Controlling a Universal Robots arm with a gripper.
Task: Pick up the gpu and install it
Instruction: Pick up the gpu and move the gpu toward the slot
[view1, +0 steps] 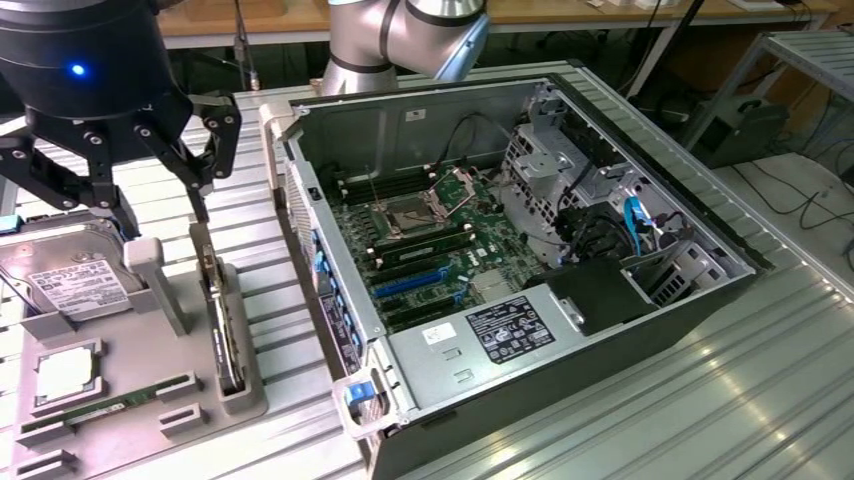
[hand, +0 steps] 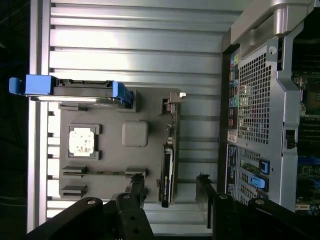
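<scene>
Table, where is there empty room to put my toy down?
Bare table lies on the exterior view's right of the case. A thin strip runs between case and tray. The tray is crowded with drive and gpu.

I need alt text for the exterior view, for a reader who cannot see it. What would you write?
A robot arm's open end effector hangs over the gpu, which stands on edge in a gray holder. On the exterior view's right, an open computer case shows its motherboard.
</scene>
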